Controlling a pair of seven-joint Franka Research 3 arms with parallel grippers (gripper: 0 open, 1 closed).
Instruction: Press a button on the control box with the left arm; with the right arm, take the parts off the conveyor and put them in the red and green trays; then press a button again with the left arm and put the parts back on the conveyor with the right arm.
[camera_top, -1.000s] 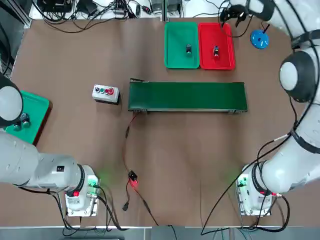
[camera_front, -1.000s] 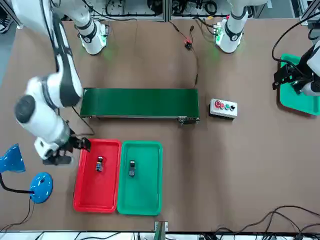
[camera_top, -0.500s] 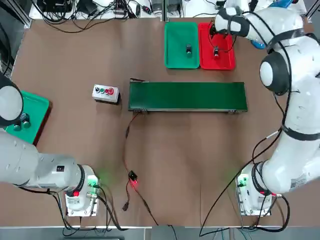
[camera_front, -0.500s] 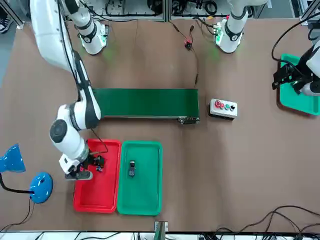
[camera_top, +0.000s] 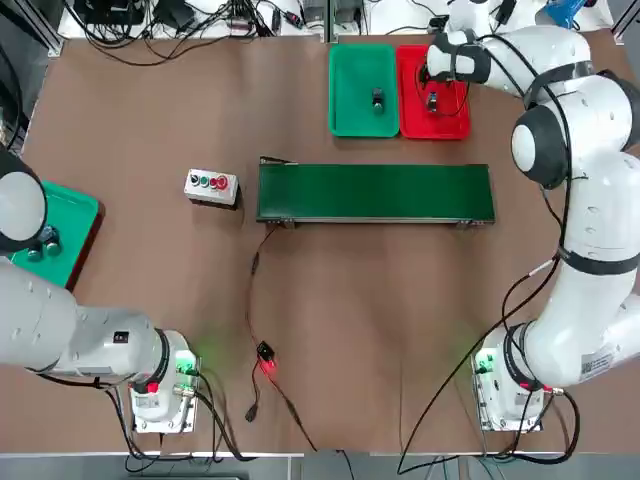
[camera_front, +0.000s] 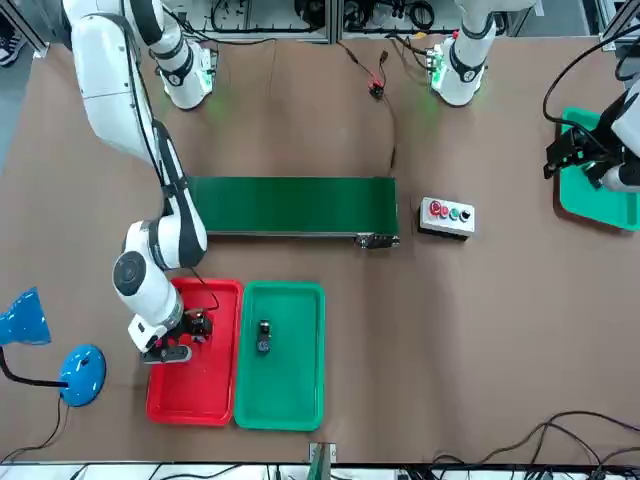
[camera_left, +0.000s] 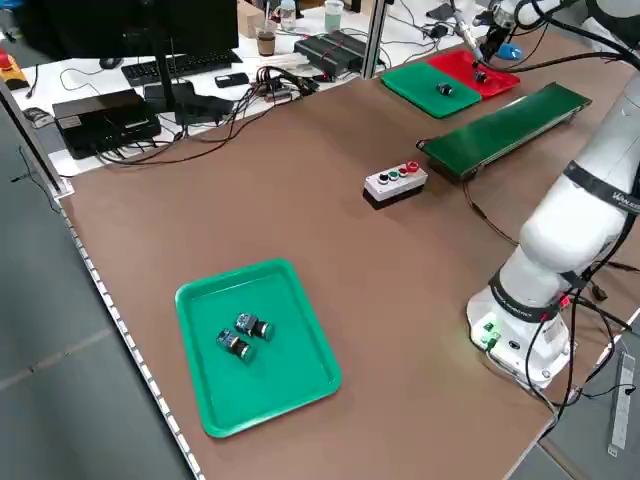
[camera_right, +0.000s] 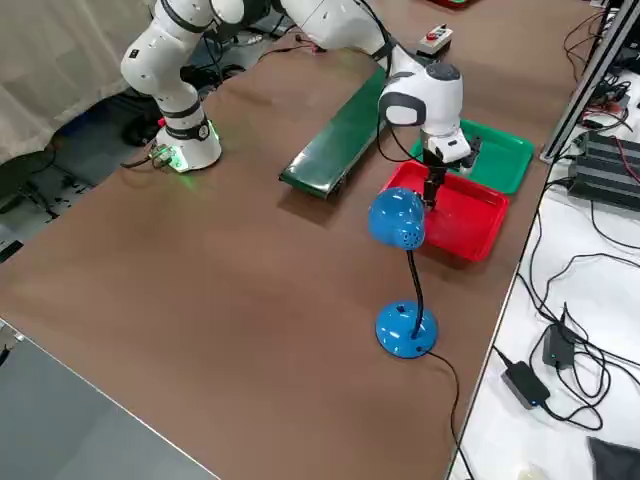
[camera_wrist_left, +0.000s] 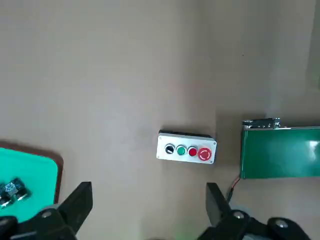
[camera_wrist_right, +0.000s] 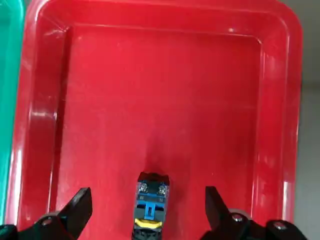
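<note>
Right hand (camera_wrist_right: 142, 210) now lower over red tray (camera_wrist_right: 100, 100) part (camera_wrist_right: 151, 207).

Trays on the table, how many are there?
3. A red tray and a green tray sit side by side beyond the conveyor. Another green tray lies at the table's left edge, near the left arm, holding two small parts.
</note>
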